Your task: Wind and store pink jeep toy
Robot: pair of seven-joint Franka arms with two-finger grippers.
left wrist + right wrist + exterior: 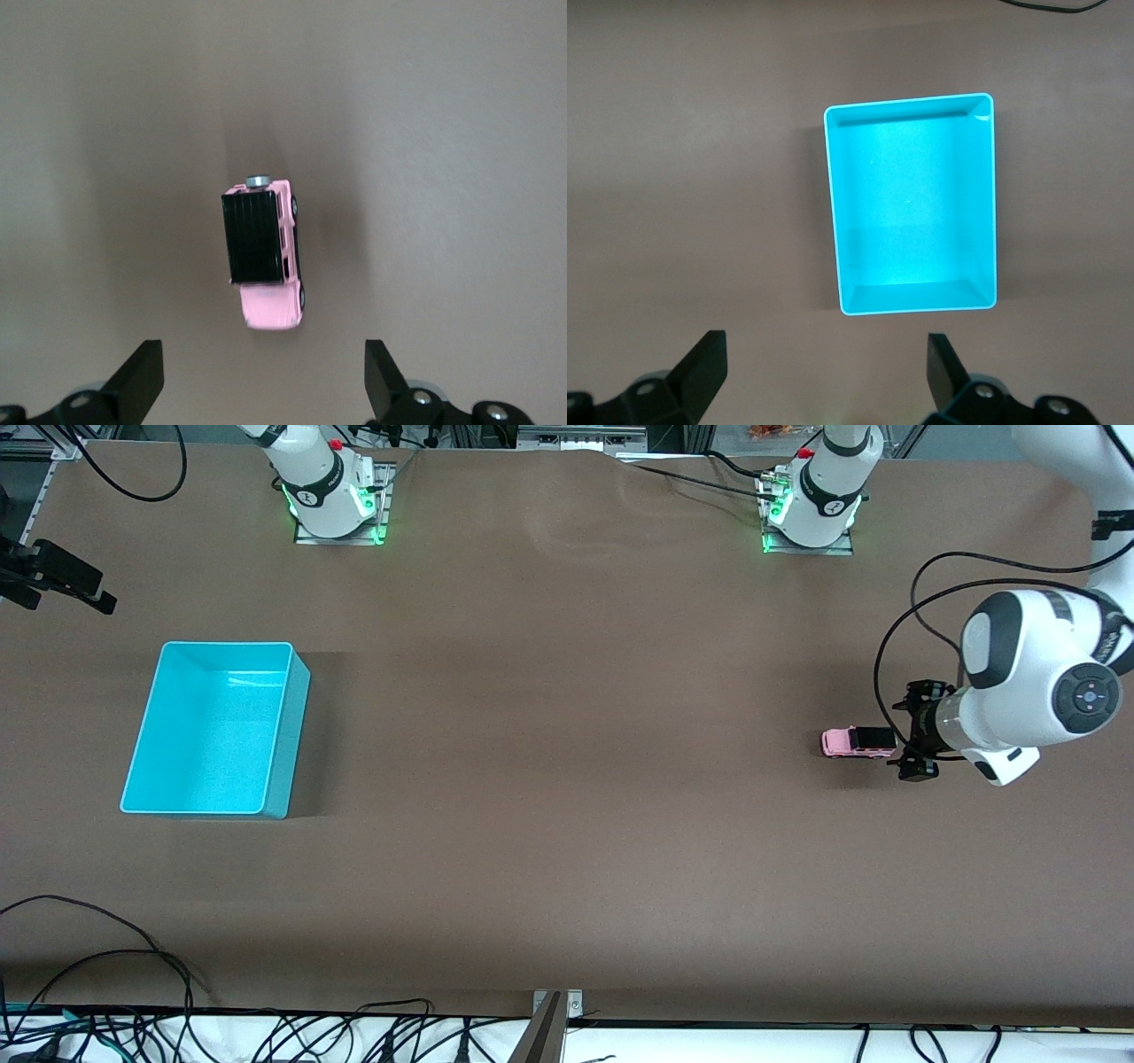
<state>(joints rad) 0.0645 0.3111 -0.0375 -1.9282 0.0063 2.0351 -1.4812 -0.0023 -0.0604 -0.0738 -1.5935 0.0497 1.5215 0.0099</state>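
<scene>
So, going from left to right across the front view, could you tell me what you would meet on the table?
Right gripper → cyan bin → pink jeep toy → left gripper, open beside the jeep.

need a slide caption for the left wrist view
Open left pincer hovers over the pink jeep toy on the brown table.

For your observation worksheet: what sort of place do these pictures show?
Probably a robotics lab bench: two arms bolted to a brown table, loose cables along its edge, and only a pink jeep toy and cyan bin as props.
</scene>
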